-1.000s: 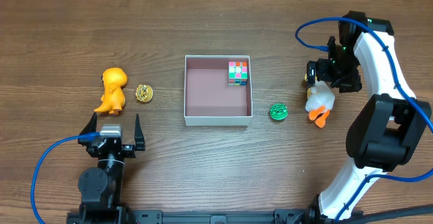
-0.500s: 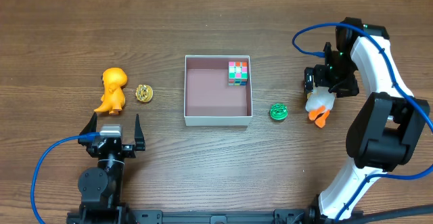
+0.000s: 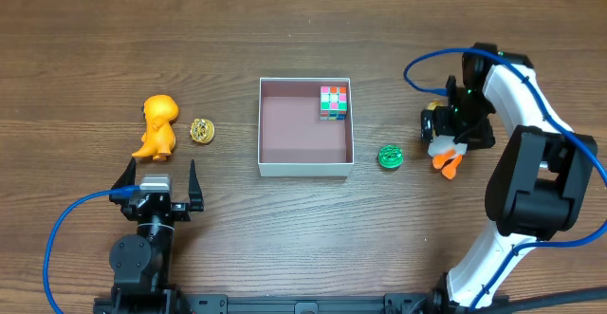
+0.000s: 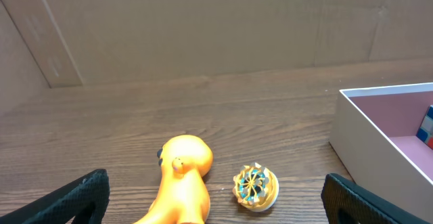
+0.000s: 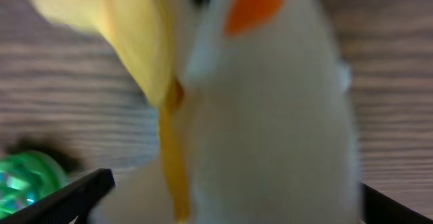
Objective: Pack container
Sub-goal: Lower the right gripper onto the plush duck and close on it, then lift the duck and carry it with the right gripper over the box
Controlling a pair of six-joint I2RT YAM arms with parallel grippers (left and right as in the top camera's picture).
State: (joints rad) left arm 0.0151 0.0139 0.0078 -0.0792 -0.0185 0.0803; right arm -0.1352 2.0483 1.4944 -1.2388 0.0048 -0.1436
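Left gripper (image 3: 160, 172): you have it parked at the near edge, fingers spread wide with nothing between them.
Orange dinosaur (image 3: 157, 125): just beyond that gripper, with a small gold disc (image 3: 202, 130) beside it on the container's side. Both lie outside the box.
Green disc (image 3: 390, 157): on the table just off the container's near right corner, between the box and your right arm.
White toy bird (image 3: 448, 149): at the right of the table, well outside the box. Its long axis runs roughly near to far, with the orange feet at the near end.
Right gripper (image 3: 440, 127): set over the middle of the bird, fingers wide apart on either side and not clamped. I cannot tell whether a pad touches it.
Nearer arm: the right arm, clearly, for the bird.
Container (image 3: 305, 169): mid-table, to the left of your right gripper. I judge the carry to be a sideways move to the left, passing over the green disc.
Colour cube (image 3: 334, 101): already inside, in the far right corner, so the near half of the floor is free.
View difference: the right wrist camera shows the bird filling the gap between the fingertips, blurred, with the green disc at the lower left. Only the overhead view shows the whole box and the path to it.
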